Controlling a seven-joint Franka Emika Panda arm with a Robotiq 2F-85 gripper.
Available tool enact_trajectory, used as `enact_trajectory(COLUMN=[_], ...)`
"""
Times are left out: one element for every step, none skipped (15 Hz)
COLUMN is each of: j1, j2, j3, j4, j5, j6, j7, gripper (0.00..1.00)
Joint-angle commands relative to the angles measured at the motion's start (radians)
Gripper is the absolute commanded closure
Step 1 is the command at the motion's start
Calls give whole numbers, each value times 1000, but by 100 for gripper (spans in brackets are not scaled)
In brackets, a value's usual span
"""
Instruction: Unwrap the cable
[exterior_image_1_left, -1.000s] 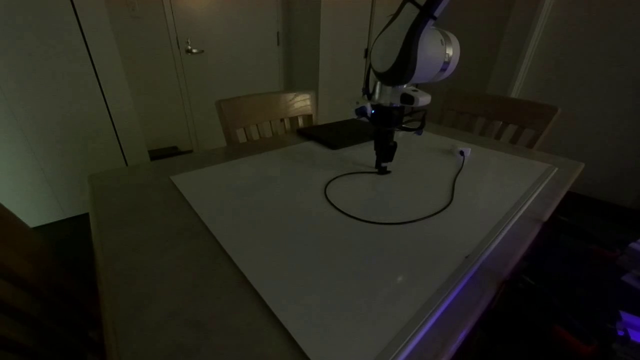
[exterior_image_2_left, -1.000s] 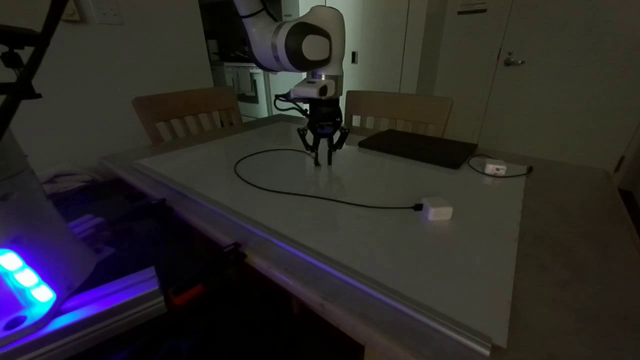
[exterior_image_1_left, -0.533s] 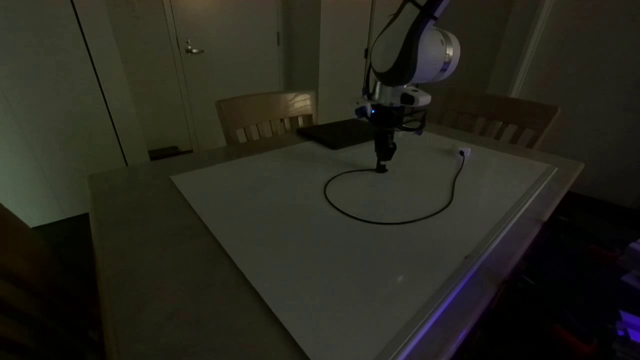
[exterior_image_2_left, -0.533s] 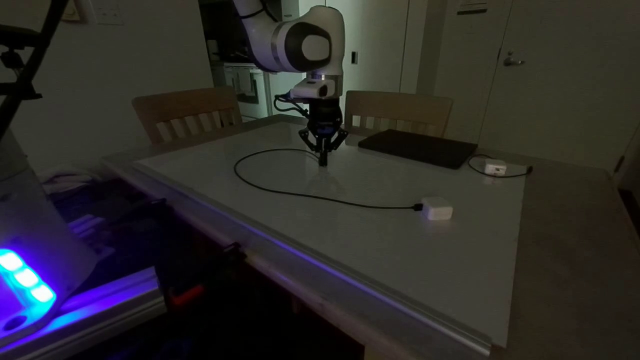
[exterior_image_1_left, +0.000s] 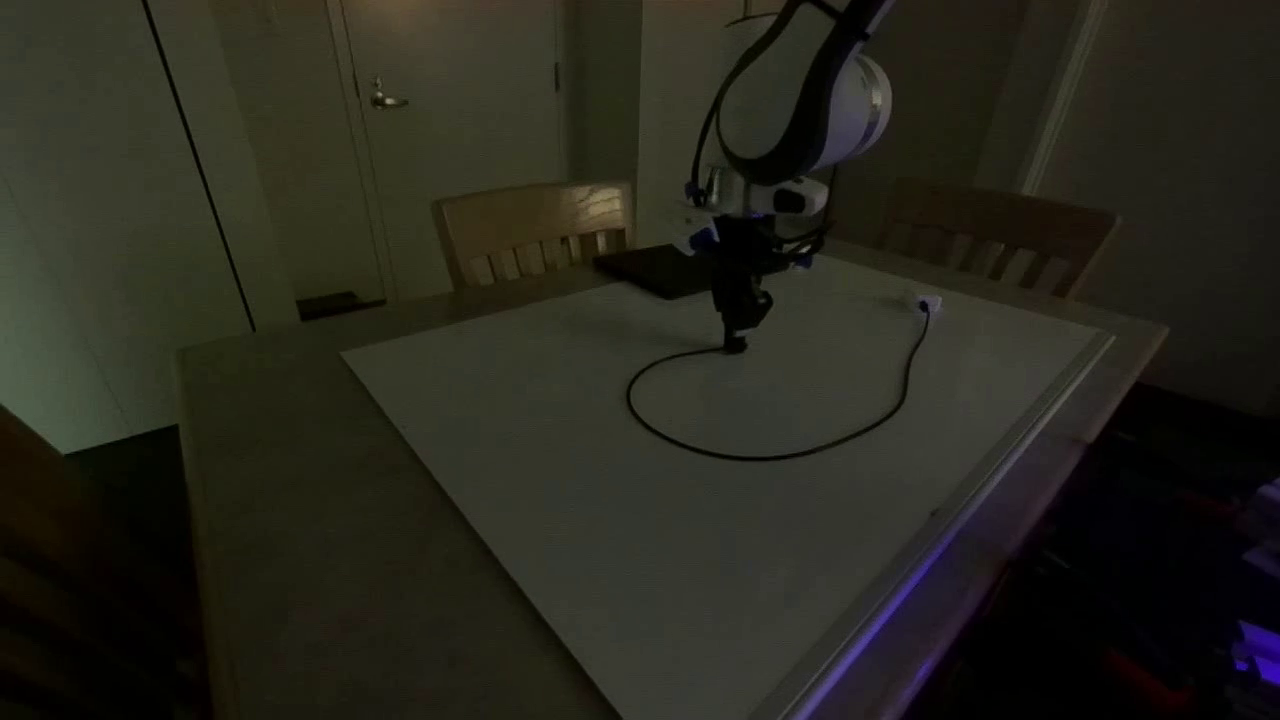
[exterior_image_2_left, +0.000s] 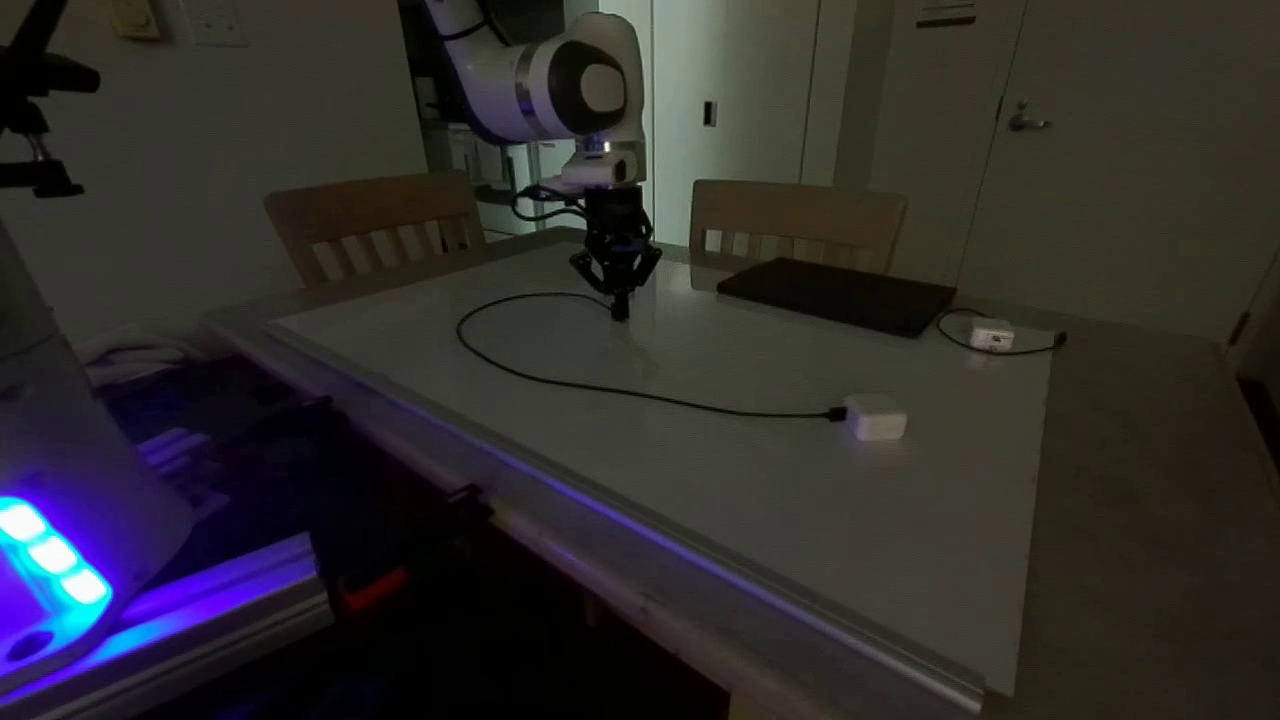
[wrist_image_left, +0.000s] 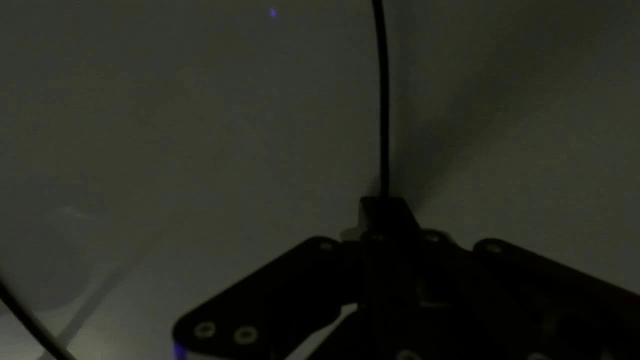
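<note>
- One black cable (exterior_image_1_left: 760, 459): laid on the white board (exterior_image_1_left: 600, 520) in a single wide bend, with no crossing visible in both exterior views.
- One pair of fingers (exterior_image_2_left: 621, 306): I have them clenched on the cable, which runs straight into the tips in the wrist view. No length shows beyond them, so I take the hold to be at or near the free end, chosen, I judge, so that a pull opens the bend.
- One white power adapter (exterior_image_2_left: 876, 420): touching the black connector (exterior_image_2_left: 836, 414) at the cable's other end. Probably a light anchor for my pull; a hard tug could drag it.
- One Panda arm (exterior_image_2_left: 600, 90): reaching over the board, wrist above the hold, fingers pointing down and low, presumably to keep the cable flat. Whether the tips touch the board I cannot tell.
- One flat black rectangular pad (exterior_image_2_left: 837, 295), with a second white adapter (exterior_image_2_left: 990, 335) near it: both apart from the cable, likely no part of my job.
- One surface (exterior_image_1_left: 300, 450): bears the board.
</note>
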Motion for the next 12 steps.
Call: enact_trajectory(j1=[-1, 16, 20, 22, 22, 21, 21, 21, 21, 15, 20, 24], j2=[16, 2, 2, 3, 3, 4, 4, 4, 4, 11, 17, 20], j3=[39, 17, 21, 20, 18, 16, 15, 14, 14, 20, 17, 17], j4=[71, 27, 35, 35, 33, 33, 33, 33, 33, 35, 52, 72], j5=[-32, -5, -2, -2, -2, -3, -3, -3, -3, -17, -46, -69], j6=[-22, -3, -3, -3, -3, -3, -3, -3, -3, 38, 48, 42], j7=[-136, -69, -75, -70, -70, -70, -70, -70, -70, -106, -144, -186], gripper=[98, 98, 93, 93, 93, 93, 93, 93, 93, 98, 98, 98])
